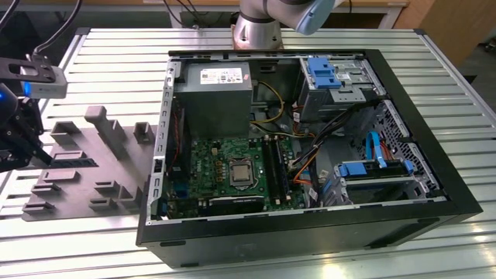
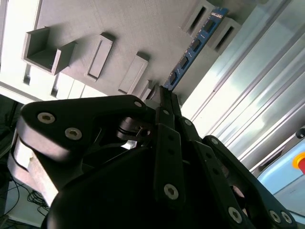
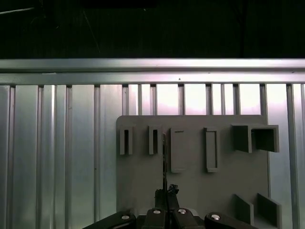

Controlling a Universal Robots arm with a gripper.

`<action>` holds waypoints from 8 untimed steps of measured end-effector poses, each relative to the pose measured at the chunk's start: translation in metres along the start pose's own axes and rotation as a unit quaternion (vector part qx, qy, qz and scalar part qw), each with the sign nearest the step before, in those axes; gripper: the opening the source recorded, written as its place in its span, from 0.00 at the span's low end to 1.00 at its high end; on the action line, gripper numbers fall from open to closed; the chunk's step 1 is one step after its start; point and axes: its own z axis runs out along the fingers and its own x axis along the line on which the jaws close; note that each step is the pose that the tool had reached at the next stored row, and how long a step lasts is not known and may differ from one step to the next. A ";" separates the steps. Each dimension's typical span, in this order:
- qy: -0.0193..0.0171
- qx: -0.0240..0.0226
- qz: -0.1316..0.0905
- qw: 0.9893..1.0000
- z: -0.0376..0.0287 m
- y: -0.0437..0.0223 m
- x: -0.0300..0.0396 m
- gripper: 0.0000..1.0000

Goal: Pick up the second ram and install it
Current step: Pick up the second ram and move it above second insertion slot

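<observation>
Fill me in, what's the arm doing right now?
The arm's tool is above the grey tray, which lies to the exterior view's left of the open computer case. Its fingers are closed on one end of the memory stick, which is in the air, clear of the tray's holders. The stick is not yet in the case.

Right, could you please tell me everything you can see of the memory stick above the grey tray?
The memory stick is a long, thin, flat board, bluish, with a row of dark chips along its face. It is held above the grey tray, with its far end free in the air. In the first wrist view it shows edge-on as a thin dark line. The gripper is shut on its near end and seems to pinch it. The stick is already lifted out.
</observation>
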 end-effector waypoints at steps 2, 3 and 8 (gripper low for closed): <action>0.000 0.000 0.000 1.000 -0.0003 0.0000 0.0000 0.12; 0.000 0.000 0.000 1.000 -0.0005 0.0000 0.0000 0.12; 0.000 0.001 0.000 1.000 -0.0016 0.0001 0.0000 0.12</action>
